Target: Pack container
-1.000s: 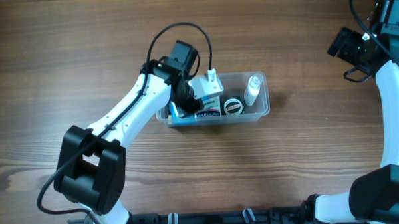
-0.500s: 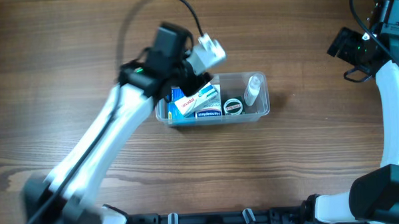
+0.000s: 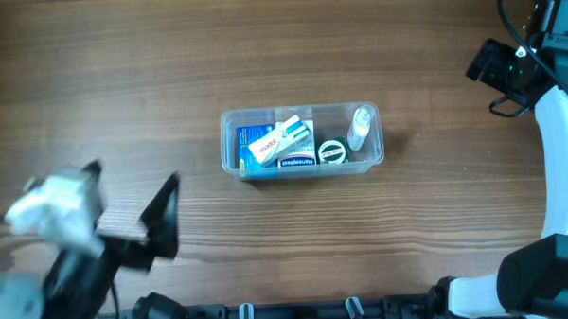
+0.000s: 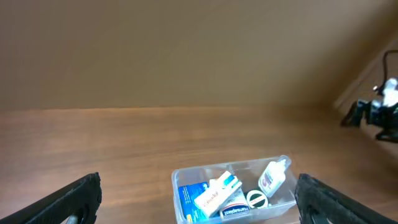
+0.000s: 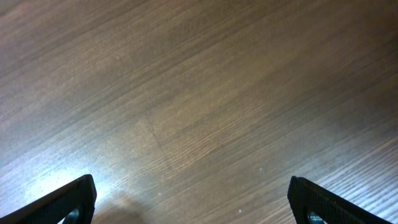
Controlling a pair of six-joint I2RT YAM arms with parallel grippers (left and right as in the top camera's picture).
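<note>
A clear, see-through plastic rectangular container [image 3: 375,156] with rounded corners sits at the centre of the overhead frame on a brown wooden table [image 3: 261,47]. No gripper touches it.

Inside it, towards its left end, a blue and white cardboard carton [image 3: 276,141] lies at a slant. A flat box with a dark blue label [image 3: 298,163] lies just below the carton, along the lower wall. To the right of these is a small round tin with a green and white lid [image 3: 332,151]. At the right end lies a small clear bottle with a white cap [image 3: 361,126].

The left arm [image 3: 69,233] shows only as a white and black blur in the lower left corner of the overhead frame, well apart from the container. In the left wrist view, the left gripper [image 4: 198,182] has its two dark fingers spread wide, one in each bottom corner. Nothing is held between them, and the container appears at the lower centre of that view, further off.

The right arm [image 3: 558,150] runs along the right edge of the overhead frame, well apart from the container. In the right wrist view, the right gripper [image 5: 191,185] also has its fingers wide apart, with only bare wood between them.
</note>
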